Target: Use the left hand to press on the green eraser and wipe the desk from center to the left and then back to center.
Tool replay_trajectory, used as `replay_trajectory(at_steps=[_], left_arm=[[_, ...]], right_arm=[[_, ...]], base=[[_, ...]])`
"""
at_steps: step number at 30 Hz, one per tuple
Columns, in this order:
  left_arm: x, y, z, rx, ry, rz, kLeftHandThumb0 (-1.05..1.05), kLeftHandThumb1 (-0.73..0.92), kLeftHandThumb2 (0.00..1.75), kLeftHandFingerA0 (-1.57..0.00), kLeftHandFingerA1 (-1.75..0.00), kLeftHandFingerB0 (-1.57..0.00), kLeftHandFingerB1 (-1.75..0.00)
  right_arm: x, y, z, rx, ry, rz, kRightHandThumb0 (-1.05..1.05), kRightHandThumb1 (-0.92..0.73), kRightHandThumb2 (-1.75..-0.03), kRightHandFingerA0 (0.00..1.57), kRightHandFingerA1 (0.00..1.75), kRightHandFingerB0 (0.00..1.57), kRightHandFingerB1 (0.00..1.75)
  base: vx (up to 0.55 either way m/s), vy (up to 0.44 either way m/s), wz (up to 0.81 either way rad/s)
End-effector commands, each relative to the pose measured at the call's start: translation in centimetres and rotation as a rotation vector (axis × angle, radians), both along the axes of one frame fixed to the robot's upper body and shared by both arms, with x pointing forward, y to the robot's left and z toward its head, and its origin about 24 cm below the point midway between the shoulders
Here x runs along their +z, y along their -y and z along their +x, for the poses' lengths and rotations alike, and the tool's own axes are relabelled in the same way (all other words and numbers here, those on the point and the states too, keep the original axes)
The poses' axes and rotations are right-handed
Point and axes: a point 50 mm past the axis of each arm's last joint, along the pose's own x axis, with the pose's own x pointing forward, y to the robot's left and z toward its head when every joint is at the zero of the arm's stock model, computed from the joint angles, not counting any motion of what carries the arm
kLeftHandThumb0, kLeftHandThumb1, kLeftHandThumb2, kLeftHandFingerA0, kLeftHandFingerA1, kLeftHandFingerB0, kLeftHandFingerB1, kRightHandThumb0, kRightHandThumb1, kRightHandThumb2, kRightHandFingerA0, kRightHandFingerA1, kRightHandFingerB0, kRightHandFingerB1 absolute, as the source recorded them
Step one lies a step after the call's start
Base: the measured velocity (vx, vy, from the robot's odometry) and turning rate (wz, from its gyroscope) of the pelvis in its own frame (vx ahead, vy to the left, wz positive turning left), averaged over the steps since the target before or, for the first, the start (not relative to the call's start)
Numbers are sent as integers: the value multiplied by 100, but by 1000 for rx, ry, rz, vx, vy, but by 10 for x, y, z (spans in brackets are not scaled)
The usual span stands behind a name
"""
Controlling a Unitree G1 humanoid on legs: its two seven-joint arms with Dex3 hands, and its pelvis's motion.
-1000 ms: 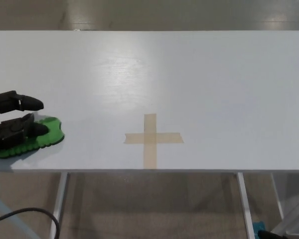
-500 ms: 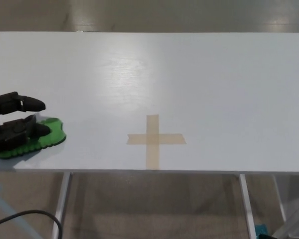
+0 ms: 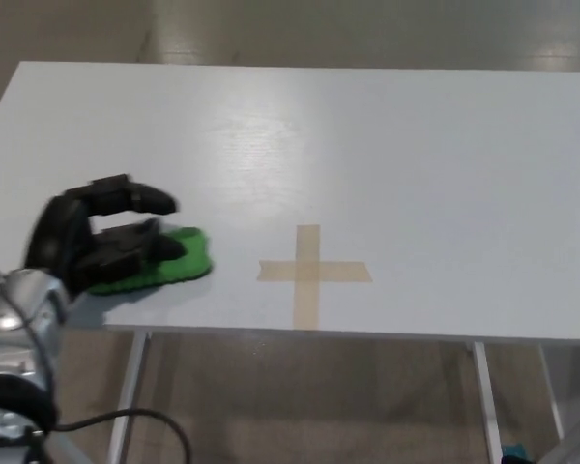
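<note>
One tan tape cross [image 3: 312,274] lies on the smooth white desk [image 3: 416,155], just right of the green eraser [image 3: 169,261] — nothing stands between them. The eraser is flat with a wavy edge, near the front edge, and the left hand [image 3: 101,242] presses on it with fingers spread over its top — the thumb lifted

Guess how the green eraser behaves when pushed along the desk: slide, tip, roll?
The green eraser looks flat and low, so it will probably slide, not tip or roll. The left hand pressing on top should steady it. The glossy desk probably offers little drag.

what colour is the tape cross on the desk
Tan, a light brownish beige; the tape cross shows clearly in the head view.
</note>
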Motion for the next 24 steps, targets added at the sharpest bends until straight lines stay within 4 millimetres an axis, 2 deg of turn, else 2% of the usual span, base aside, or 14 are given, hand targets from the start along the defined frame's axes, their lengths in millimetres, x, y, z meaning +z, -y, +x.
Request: replay_trajectory(at_steps=[1,7,11,15,24], left_arm=[[-16,37,1,-102,-130,-21,-11,80,72,-101,-65,-90,-90],[-1,74,12,-196,-90,-3,-13,79,73,-101,-67,-92,-93],[4,87,15,-228,-70,10,-13,79,73,-101,-67,-92,-94],[13,110,17,-281,-31,18,-13,79,75,-101,-67,-93,-94],[13,134,15,-319,-43,16,-15,79,72,-101,-67,-93,-94]], right_arm=[[2,2,2,2,17,4,-24,-68,-60,67,49,68,51],[3,2,5,9,12,-11,-25,-67,-60,68,50,68,51],[3,3,6,9,9,-2,-24,-66,-59,69,51,68,51],[4,3,7,9,9,-9,-22,-67,-59,69,51,70,51],[4,3,10,-1,15,6,-22,-67,-59,70,52,70,52]], base=[[0,0,0],[0,0,0],[0,0,0],[0,0,0],[0,0,0]])
